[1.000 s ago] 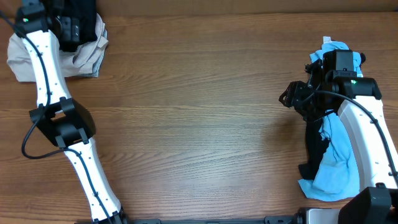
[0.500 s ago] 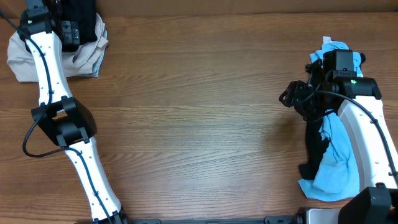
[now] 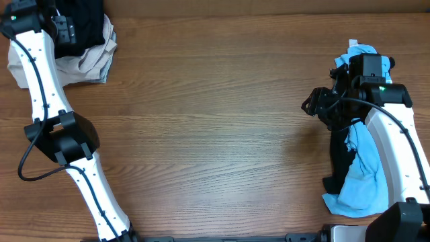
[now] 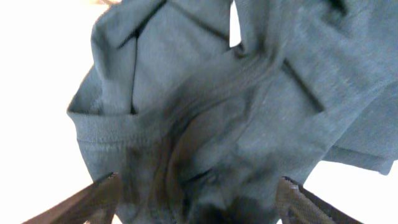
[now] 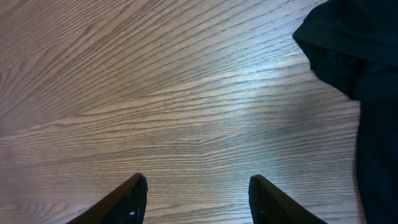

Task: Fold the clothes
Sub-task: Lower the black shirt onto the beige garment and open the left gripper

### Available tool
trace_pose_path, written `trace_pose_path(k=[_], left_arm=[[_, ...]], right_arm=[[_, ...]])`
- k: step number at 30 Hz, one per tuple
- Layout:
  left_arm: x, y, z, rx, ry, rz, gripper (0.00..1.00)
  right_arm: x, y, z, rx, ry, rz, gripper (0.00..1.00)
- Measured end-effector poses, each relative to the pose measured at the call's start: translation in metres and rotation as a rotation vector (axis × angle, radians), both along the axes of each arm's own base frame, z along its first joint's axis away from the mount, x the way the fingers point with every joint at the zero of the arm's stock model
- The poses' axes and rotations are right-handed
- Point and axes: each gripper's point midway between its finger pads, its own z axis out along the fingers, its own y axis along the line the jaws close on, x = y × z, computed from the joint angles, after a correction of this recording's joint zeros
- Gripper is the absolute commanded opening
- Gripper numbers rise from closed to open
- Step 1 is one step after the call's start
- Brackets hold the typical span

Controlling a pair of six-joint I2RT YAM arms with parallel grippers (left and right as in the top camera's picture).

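Note:
At the far left corner a black garment (image 3: 91, 17) lies against a crumpled beige one (image 3: 84, 64). My left gripper (image 3: 59, 27) is above the black garment. In the left wrist view that black cloth (image 4: 205, 106) fills much of the frame and lies below the left gripper (image 4: 199, 186), whose jaws stand wide apart. On the right a light blue T-shirt (image 3: 366, 178) lies over another black garment (image 3: 339, 158), under my right arm. My right gripper (image 3: 310, 105) hovers open over bare wood, left of that pile. The edge of the black cloth (image 5: 367, 74) shows right of the right gripper (image 5: 196, 186).
The wooden table (image 3: 215, 121) stretches between the two piles. The left arm's elbow (image 3: 60, 138) sits low over the left side of the table. The far table edge runs just behind the left pile.
My left arm has swung left, uncovering more of the beige garment, and its jaws have narrowed above the black cloth. The right arm has not moved.

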Motion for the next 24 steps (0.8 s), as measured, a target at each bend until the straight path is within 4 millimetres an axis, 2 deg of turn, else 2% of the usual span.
trace_pose_path(k=[3,5,7,10,12,13,14,20,24], left_arm=[[-0.002,0.006,-0.004,-0.004,0.006,0.012,0.65],[0.001,0.008,-0.007,-0.002,-0.001,0.014,0.49],[0.006,0.011,-0.012,0.001,-0.011,0.015,0.37],[0.012,0.015,-0.022,0.003,-0.016,0.014,0.25],[0.013,0.015,-0.027,-0.003,-0.013,0.013,0.21],[0.013,0.014,-0.028,-0.006,-0.012,0.01,0.08],[0.014,0.013,-0.028,-0.011,-0.015,0.006,0.04],[0.022,0.004,-0.026,-0.049,-0.048,-0.032,0.04],[0.03,-0.018,-0.027,-0.104,-0.064,-0.094,0.04]], right_arm=[[0.0,0.0,0.0,0.0,0.001,0.0,0.56],[0.0,0.0,0.0,0.0,0.0,0.0,0.56],[0.0,0.0,0.0,0.0,0.0,0.0,0.56],[0.0,0.0,0.0,0.0,0.0,0.0,0.56],[0.0,0.0,0.0,0.0,0.0,0.0,0.56],[0.0,0.0,0.0,-0.001,0.001,-0.001,0.56],[0.0,0.0,0.0,0.0,0.001,0.0,0.56],[0.0,0.0,0.0,-0.001,0.0,0.0,0.56],[0.0,0.0,0.0,0.0,0.0,0.0,0.56]])
